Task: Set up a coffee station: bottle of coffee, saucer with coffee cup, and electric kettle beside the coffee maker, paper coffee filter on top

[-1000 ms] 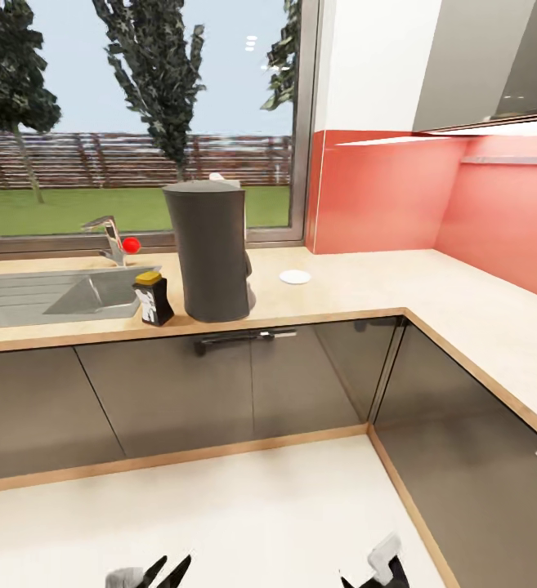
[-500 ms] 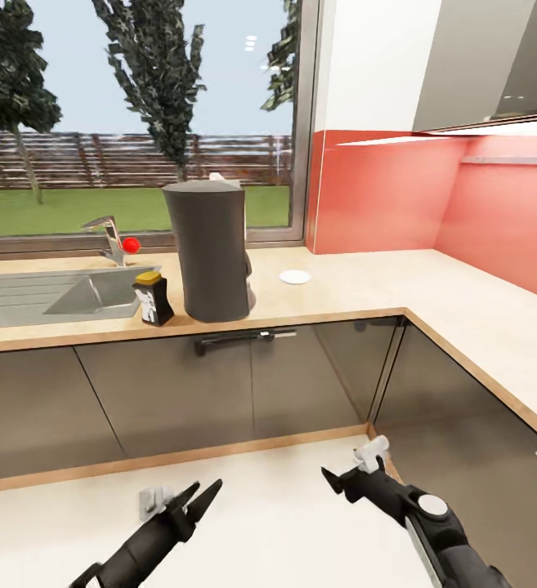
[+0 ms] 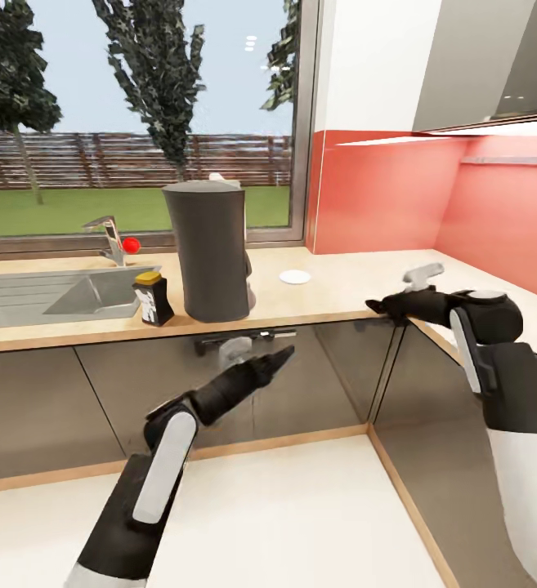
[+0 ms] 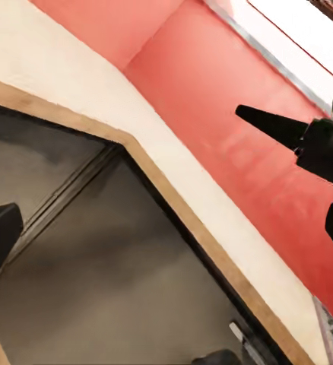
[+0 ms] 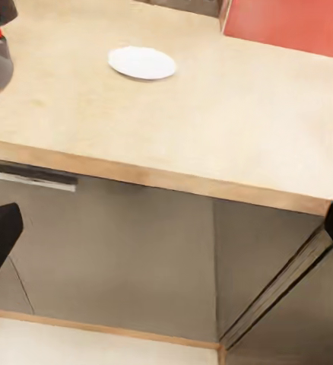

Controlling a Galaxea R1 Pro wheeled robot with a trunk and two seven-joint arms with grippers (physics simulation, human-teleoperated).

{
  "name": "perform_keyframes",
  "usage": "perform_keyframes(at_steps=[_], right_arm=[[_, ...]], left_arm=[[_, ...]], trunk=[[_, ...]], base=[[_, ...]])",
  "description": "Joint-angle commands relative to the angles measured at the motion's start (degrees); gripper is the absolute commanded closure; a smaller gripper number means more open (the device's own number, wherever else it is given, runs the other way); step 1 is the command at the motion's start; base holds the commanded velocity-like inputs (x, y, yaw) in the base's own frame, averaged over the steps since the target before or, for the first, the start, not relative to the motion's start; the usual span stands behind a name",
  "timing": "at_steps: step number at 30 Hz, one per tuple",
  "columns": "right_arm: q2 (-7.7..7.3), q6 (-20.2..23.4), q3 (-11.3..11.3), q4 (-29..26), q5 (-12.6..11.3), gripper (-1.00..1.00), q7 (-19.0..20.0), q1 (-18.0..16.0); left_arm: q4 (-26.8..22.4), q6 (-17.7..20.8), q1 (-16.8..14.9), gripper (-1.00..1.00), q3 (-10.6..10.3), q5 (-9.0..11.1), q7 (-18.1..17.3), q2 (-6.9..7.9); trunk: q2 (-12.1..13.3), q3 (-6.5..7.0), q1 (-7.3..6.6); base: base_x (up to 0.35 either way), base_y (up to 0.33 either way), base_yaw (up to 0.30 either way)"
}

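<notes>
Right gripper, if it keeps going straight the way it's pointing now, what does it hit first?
Probably the countertop. The right gripper sits at the counter's front edge, aimed toward the saucer beyond. Whether it would clear the front edge is hard to judge.

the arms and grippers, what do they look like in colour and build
Both arms are glossy black with white shell panels on the forearms. The left gripper and right gripper end in slim, pointed black fingers, each with a small light grey block mounted near the wrist. No cables or markings show.
</notes>
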Motion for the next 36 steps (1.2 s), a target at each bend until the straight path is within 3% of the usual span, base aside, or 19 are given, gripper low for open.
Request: perform_keyframes(at_steps=[1, 2, 6, 8, 9, 13, 18, 19, 22, 36], right_arm=[[-1.14, 1.0, 0.1, 2.2, 1.0, -1.00, 0.4, -5.2], [-3.50, 1.2, 0.1, 6.2, 1.2, -1.00, 0.6, -9.5], [-8.06, 1.4, 0.1, 15.0, 1.1, -1.00, 3.2, -14.9], [-10.57, 1.3, 0.1, 20.1, 1.1, -1.00, 7.6, -16.8], [-12.03, 1.2, 0.1, 22.8, 1.0, -1.00, 11.4, -17.6], [-14.15, 0.4, 0.1, 26.1, 1.2, -1.00, 19.1, -18.5], [-14.97, -0.2, 0.3, 27.3, 1.3, -1.00, 22.6, -18.9], [-15.16, -0.2, 0.4, 27.6, 1.3, -1.00, 23.5, -19.0], [-15.25, -0.1, 0.3, 27.6, 1.3, -1.00, 24.0, -19.0], [-15.20, 0.0, 0.4, 27.6, 1.3, -1.00, 24.1, -18.7]], left_arm=[[0.8, 1.7, -6.3, -1.00, -0.2, 0.2, 3.1, -0.03], [2.9, 2.2, -11.8, -1.00, -0.3, 1.6, 6.0, -0.03], [10.4, 2.5, -20.3, -1.00, -0.4, 5.1, 10.5, -0.03], [15.8, 2.5, -24.2, -1.00, -0.5, 6.0, 11.9, -0.03], [18.3, 2.5, -25.8, -1.00, -0.5, 6.4, 12.5, -0.03], [21.2, 2.4, -27.7, -1.00, -0.6, 6.8, 13.0, -0.03], [22.1, 2.1, -28.5, -1.00, -1.2, 6.9, 11.7, -0.03], [22.1, -0.8, -28.6, -1.00, -2.7, 7.0, 11.0, -0.03], [22.2, -2.1, -28.7, -1.00, -4.0, 7.0, 10.8, -0.03], [22.4, -2.4, -28.7, -1.00, -4.5, 7.0, 10.7, -0.03]], trunk=[[0.0, -0.07, 0.00], [0.0, -0.07, 0.00], [0.0, -0.07, 0.00], [0.0, -0.07, 0.00], [0.0, -0.07, 0.00], [0.0, -0.07, 0.00], [0.0, -0.07, 0.00], [0.0, -0.07, 0.00], [0.0, -0.07, 0.00], [0.0, 0.00, 0.00]], base=[[0.000, 0.000, 0.000], [0.000, 0.000, 0.000], [0.000, 0.000, 0.000], [0.000, 0.000, 0.000], [0.000, 0.000, 0.000], [0.000, 0.000, 0.000], [0.000, 0.000, 0.000], [0.000, 0.000, 0.000], [0.058, -0.044, 0.000], [0.235, -0.191, 0.055]])
